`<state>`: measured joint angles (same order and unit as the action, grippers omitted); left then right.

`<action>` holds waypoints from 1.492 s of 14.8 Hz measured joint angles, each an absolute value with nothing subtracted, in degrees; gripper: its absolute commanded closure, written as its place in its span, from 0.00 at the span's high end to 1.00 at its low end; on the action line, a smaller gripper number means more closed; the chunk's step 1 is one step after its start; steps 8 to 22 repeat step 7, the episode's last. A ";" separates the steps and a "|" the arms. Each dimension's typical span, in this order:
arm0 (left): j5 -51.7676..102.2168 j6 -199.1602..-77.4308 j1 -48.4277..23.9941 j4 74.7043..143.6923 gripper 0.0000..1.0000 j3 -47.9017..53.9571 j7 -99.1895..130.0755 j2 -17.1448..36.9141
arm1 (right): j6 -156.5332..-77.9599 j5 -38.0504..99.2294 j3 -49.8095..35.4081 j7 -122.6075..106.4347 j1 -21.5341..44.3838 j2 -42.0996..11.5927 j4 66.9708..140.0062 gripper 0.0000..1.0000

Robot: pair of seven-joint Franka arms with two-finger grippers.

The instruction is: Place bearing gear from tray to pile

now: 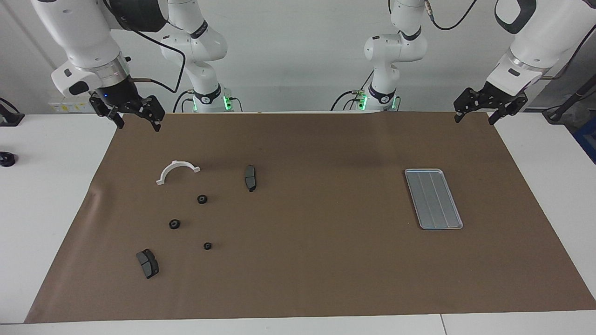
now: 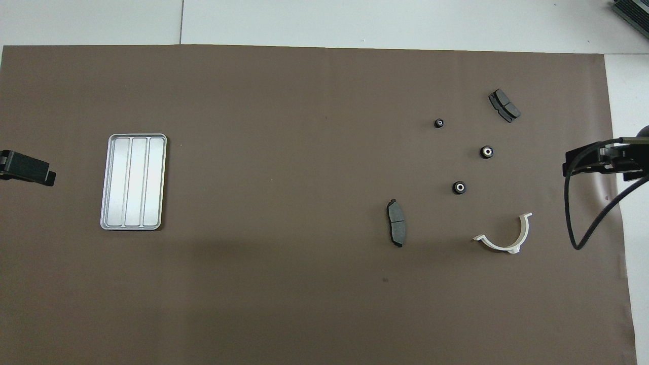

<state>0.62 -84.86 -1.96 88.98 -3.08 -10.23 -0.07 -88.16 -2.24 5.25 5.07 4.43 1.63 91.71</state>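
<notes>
Well apart: tray (image 1: 433, 199), left claw (image 1: 476, 114).

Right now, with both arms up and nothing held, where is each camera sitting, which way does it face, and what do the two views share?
Facing view: high across the table, looking at the robots; both arms are cut off at the top, right gripper and left gripper open over the mat's robot-side corners.
Overhead view: high above the robots' end, looking forward and steeply down; only the left gripper and right gripper poke in at the edges.
Shared: the empty tray, white bracket, three bearing gears, two brake pads, half a turn apart.
</notes>
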 measured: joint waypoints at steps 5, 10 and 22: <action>0.62 -84.86 -1.96 88.98 1.00 -3.08 -10.23 -0.07 | -87.88 -2.24 5.31 5.03 4.51 2.29 92.06 1.00; 0.62 -84.86 -1.96 88.98 1.00 -3.08 -10.23 -0.07 | -87.88 -2.24 5.31 5.03 4.53 2.29 92.11 1.00; 0.62 -84.86 -1.96 88.98 1.00 -3.08 -10.23 -0.07 | -87.88 -2.24 5.31 5.03 4.53 2.29 92.11 1.00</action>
